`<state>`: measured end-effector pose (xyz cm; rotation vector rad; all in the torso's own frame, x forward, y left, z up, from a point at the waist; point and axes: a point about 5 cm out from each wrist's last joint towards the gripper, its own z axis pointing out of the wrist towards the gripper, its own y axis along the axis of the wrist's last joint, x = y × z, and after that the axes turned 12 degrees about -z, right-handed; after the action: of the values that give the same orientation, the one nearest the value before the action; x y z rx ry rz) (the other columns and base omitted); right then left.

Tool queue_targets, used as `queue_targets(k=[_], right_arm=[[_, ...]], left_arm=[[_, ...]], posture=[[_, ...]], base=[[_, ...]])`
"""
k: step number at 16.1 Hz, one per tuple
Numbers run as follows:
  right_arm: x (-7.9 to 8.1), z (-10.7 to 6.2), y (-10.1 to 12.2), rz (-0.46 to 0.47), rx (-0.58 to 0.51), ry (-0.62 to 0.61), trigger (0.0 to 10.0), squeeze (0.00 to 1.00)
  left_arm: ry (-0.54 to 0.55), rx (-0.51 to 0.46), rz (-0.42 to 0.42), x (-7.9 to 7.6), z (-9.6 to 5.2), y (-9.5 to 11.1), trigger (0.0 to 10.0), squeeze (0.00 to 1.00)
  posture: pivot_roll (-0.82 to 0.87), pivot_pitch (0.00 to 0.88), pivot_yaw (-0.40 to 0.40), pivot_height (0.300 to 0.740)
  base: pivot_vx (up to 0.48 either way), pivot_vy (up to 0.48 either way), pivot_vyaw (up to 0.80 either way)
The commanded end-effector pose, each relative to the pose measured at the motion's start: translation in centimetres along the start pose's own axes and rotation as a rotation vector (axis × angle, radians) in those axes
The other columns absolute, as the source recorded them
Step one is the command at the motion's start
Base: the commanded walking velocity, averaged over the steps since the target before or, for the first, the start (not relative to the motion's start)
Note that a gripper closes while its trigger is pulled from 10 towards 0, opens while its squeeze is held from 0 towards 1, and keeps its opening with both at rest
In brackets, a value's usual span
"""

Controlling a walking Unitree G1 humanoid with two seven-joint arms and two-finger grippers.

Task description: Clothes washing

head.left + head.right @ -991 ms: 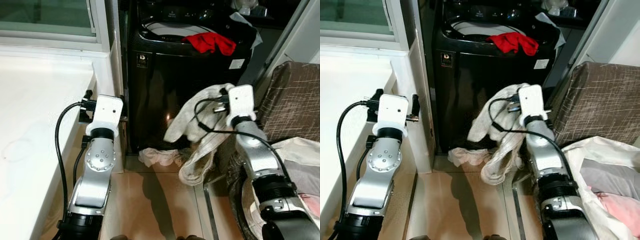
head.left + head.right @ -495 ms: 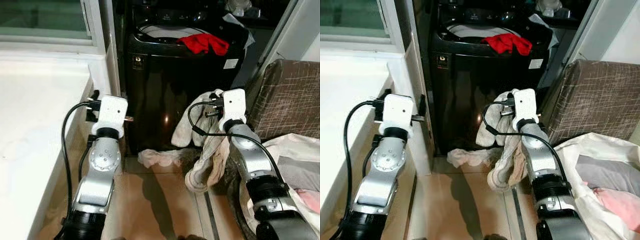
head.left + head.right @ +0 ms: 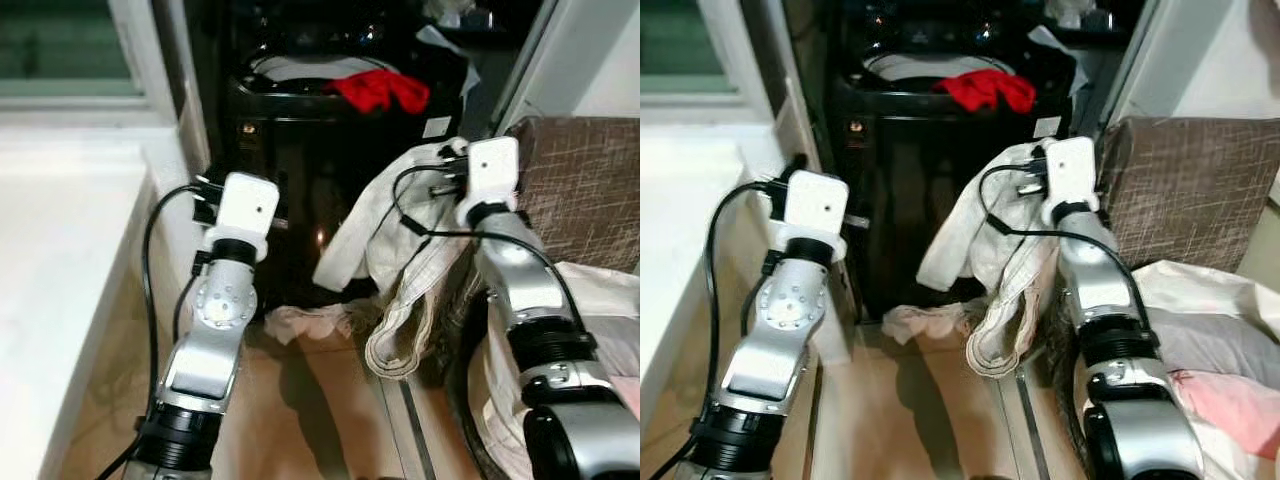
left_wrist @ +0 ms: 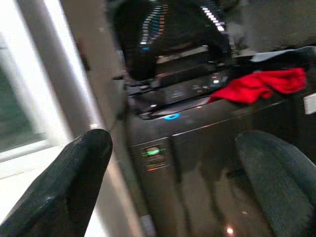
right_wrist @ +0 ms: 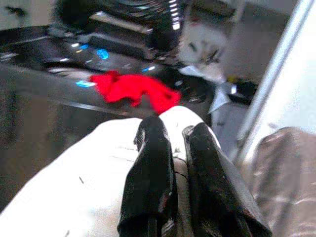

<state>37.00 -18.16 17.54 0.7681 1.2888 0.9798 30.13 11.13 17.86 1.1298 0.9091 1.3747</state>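
Mid-haul right now: my right gripper [image 5: 175, 148] has its jaws pinched tight on a big white garment [image 3: 390, 240], which hangs in the middle of the frame, its tail drooping toward the floor [image 3: 310, 400]. The washing machine [image 3: 330, 150] sits at top centre, black, lid up, with a red garment [image 3: 378, 88] draped over its front rim. I can make out something pale inside the drum, but can't tell what.

My left gripper [image 4: 163, 182] is up beside the machine with jaws spread wide, holding nothing.

Next move, I reckon: lift the white garment higher so the dangling end clears the rim, carry it forward over the opening, then let go. That long tail could snag on the front edge.

Another pale cloth [image 3: 310, 322] lies crumpled on the floor at the machine's foot. At lower right there's a bag [image 3: 1230, 330] with more clothes in it, something pink among them.
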Motion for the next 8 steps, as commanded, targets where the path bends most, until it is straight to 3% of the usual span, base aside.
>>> queue_targets(k=[1, 8], right_arm=[[0.18, 0.52, 1.03, 0.014, -0.044, -0.005, 10.0, 0.18], [0.98, 0.71, 1.11, 0.017, -0.051, 0.018, 10.0, 0.18]], left_arm=[[-0.013, -0.002, -0.001, 0.09, 0.2, -0.02, 10.0, 0.0], [-0.012, -0.013, -0.014, 0.08, 0.35, 0.09, 10.0, 0.0]], posture=[[-0.03, 0.0, -0.038, 0.74], [-0.02, 0.0, -0.043, 0.74]], base=[[0.469, 0.0, 0.0], [0.472, 0.0, 0.0]])
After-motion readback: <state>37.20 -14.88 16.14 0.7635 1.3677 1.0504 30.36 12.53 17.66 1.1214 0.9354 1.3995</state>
